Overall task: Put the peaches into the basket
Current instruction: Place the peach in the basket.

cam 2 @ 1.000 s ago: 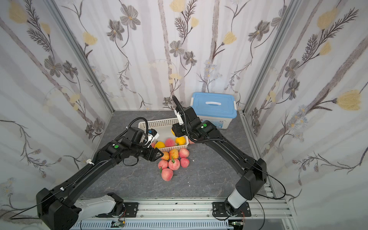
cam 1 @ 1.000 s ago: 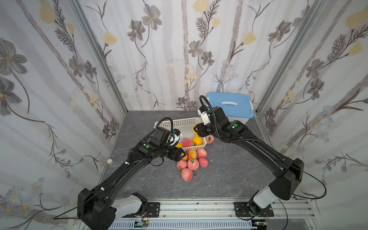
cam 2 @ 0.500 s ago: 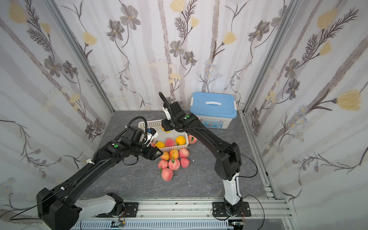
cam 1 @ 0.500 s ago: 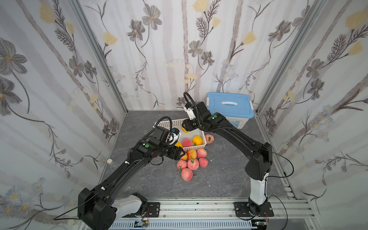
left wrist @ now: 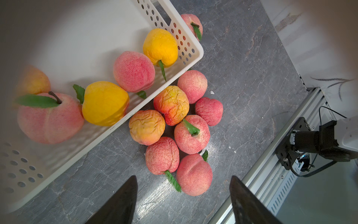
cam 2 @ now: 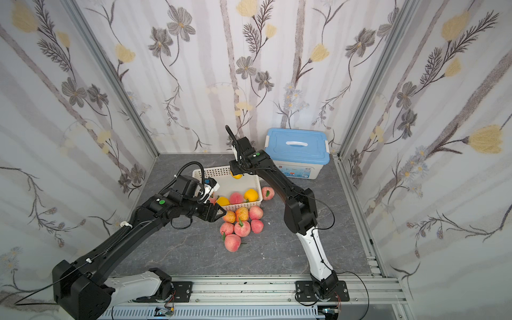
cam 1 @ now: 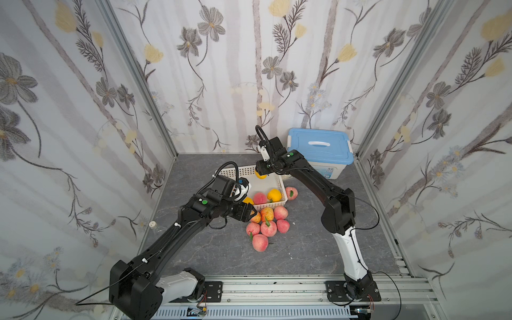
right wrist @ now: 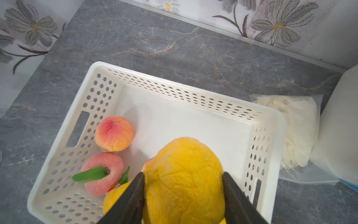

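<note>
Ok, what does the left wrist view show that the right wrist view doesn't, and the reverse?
Only the left wrist view: the cluster of pink-red and orange toy peaches on the table outside the shallow white perforated plastic basket, the open left gripper holding nothing, and the aluminium base rail.

Only the right wrist view: the right gripper shut on a yellow-orange toy peach above the basket, and a clear plastic bag beside it.

Both: that basket with several peaches inside, on the grey marbled tabletop.

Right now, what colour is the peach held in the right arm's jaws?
Orange-yellow. The held peach shows best in the right wrist view.
</note>
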Tool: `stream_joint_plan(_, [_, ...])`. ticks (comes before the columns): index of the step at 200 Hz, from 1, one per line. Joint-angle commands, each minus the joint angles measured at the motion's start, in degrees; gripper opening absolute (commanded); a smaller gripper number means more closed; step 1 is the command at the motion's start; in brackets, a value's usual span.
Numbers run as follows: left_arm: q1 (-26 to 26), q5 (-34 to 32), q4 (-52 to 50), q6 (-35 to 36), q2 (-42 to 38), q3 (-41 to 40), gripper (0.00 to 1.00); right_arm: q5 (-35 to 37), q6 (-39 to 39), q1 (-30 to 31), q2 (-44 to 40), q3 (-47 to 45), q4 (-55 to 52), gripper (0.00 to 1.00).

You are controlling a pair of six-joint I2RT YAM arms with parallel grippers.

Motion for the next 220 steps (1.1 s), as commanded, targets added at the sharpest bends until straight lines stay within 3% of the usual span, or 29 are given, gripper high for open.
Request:
stream_joint_plan(1, [0.33, 0.0, 0.85, 0.33, 0.11, -0.07, 0.76, 2.81, 0.84, -0.16, 1.31, 0.83, -1.91, 0.55])
stream_joint_plan(145, [0.78, 0.82, 0.97, 0.08, 0.29, -0.05, 0.76, 3.82, 9.0, -1.13, 8.75, 1.19, -4.49, 0.58])
stream_joint_plan(220, [0.95, 1.68, 1.28, -0.18, 0.19, -0.05, 0.76, 3.48, 10.96, -1.09, 10.59, 1.36, -3.96, 0.72])
